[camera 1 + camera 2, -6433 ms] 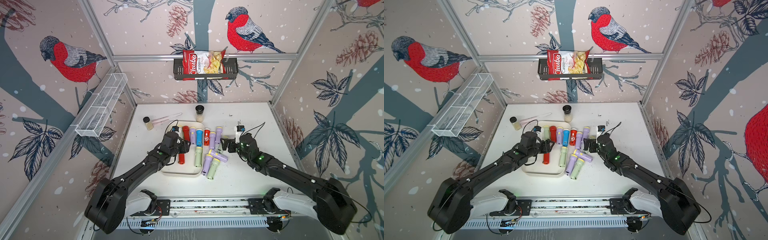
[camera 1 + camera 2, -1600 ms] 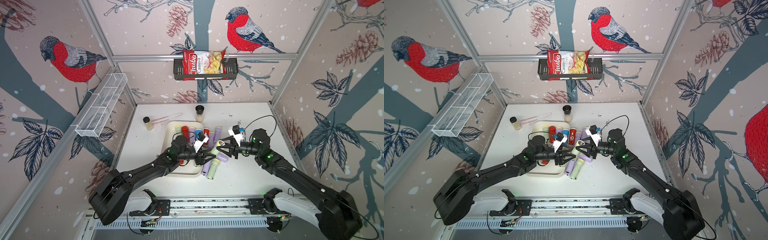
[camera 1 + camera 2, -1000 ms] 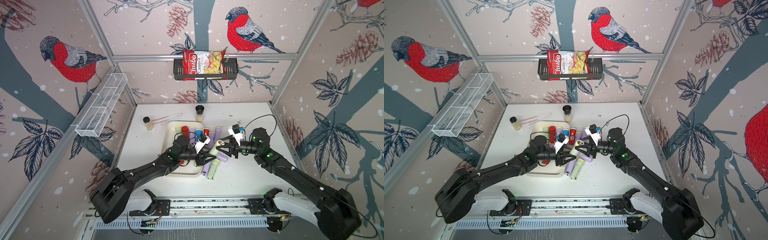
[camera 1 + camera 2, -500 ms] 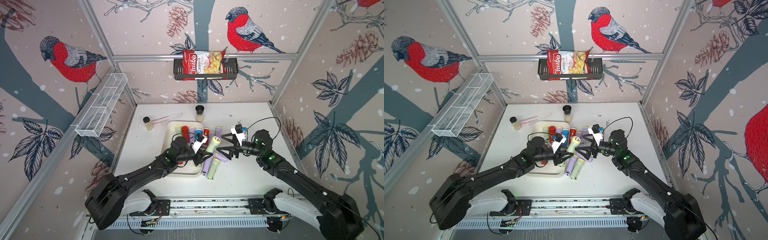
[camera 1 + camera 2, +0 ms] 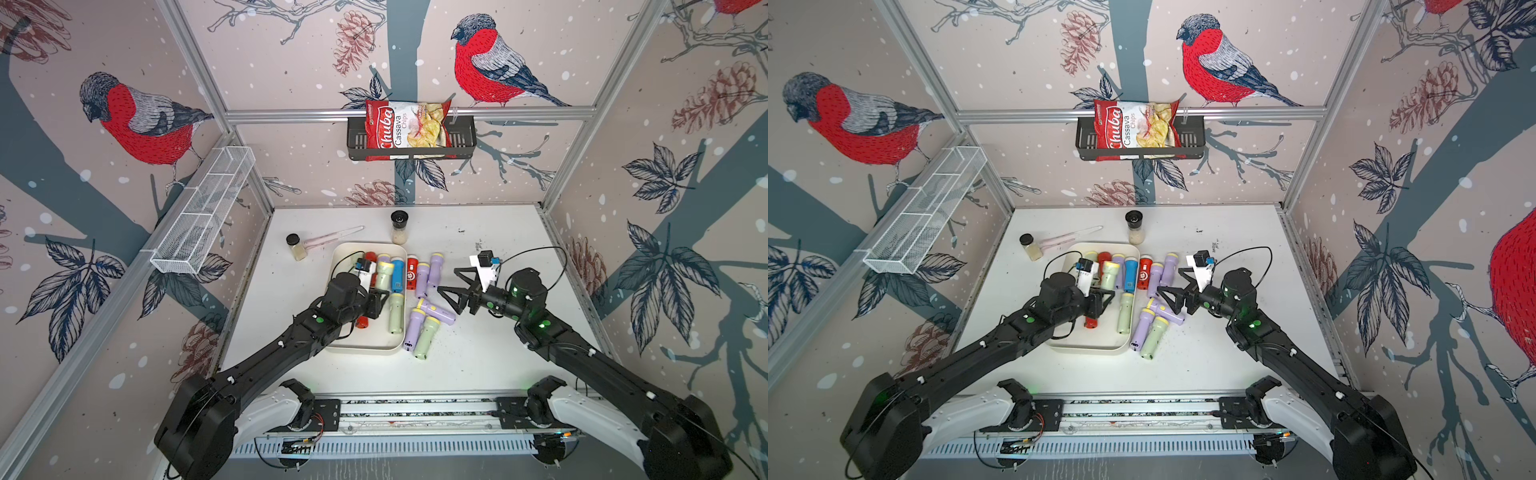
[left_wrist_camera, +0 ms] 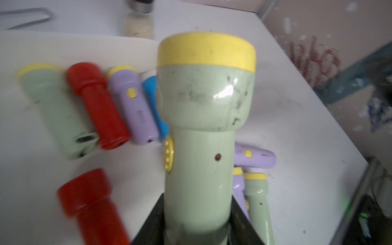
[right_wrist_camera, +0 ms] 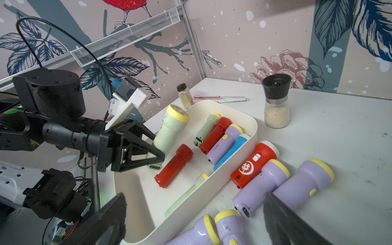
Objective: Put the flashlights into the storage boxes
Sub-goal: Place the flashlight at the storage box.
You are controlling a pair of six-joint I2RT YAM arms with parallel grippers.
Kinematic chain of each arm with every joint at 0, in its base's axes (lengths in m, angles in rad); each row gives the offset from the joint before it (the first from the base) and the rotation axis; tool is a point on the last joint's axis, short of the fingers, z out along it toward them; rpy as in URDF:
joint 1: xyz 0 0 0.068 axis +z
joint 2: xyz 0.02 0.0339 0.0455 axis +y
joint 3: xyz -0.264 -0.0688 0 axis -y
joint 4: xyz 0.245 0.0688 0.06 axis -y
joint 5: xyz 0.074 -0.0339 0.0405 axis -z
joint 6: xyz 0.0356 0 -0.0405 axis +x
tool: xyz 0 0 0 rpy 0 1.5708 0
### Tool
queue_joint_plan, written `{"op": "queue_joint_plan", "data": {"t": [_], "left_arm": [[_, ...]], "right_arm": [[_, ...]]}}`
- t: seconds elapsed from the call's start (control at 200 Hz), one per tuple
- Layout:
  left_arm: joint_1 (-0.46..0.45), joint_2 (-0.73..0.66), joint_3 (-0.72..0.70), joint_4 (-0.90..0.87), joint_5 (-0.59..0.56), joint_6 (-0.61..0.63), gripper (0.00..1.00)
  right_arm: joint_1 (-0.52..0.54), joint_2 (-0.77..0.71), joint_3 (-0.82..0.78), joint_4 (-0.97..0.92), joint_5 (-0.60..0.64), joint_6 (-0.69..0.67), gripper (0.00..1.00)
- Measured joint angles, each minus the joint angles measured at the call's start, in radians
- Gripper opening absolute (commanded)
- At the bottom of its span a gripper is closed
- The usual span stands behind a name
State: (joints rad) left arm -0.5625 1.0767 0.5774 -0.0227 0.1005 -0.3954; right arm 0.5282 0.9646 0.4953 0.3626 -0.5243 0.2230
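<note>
My left gripper [image 5: 377, 300] [image 5: 1103, 297] [image 6: 197, 220] is shut on the handle of a pale green flashlight [image 5: 384, 273] [image 6: 201, 127] [image 7: 170, 127] with a yellow head, held tilted above the cream storage box [image 5: 365, 349] [image 5: 1088, 347] [image 7: 180, 210]. Several flashlights lie in the box, among them a red one [image 7: 174, 165] and a blue one [image 5: 397, 274]. My right gripper [image 5: 448, 280] [image 5: 1169, 280] [image 7: 194, 222] is open and holds nothing. It hovers over loose flashlights on the table right of the box: a red one [image 5: 411, 272], lilac ones [image 5: 436, 311] [image 7: 303, 182] and a pale green one [image 5: 428, 336].
Two black-capped glass jars [image 5: 399, 226] [image 5: 296, 247] and pink tweezers [image 5: 332, 237] lie behind the box. A white wire basket [image 5: 199, 216] hangs on the left wall. A black basket [image 5: 411, 143] with a chips bag is on the back wall.
My right gripper has opened, let go of the pale green flashlight and drawn back right. My left gripper has carried that flashlight leftward over the box.
</note>
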Motion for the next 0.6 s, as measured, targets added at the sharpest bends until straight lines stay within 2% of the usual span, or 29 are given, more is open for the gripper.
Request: {"op": "queue_joint_plan", "data": {"t": [0.245, 0.6], "left_arm": [[0.145, 0.041, 0.017, -0.137, -0.081, -0.077, 0.22], [0.246, 0.23, 0.116, -0.176, -0.103, -0.075, 0.23]], "right_arm": [[0.004, 0.044, 0.006, 0.004, 0.014, 0.011, 1.0], [0.021, 0.069, 0.021, 0.002, 0.019, 0.005, 1.0]]}}
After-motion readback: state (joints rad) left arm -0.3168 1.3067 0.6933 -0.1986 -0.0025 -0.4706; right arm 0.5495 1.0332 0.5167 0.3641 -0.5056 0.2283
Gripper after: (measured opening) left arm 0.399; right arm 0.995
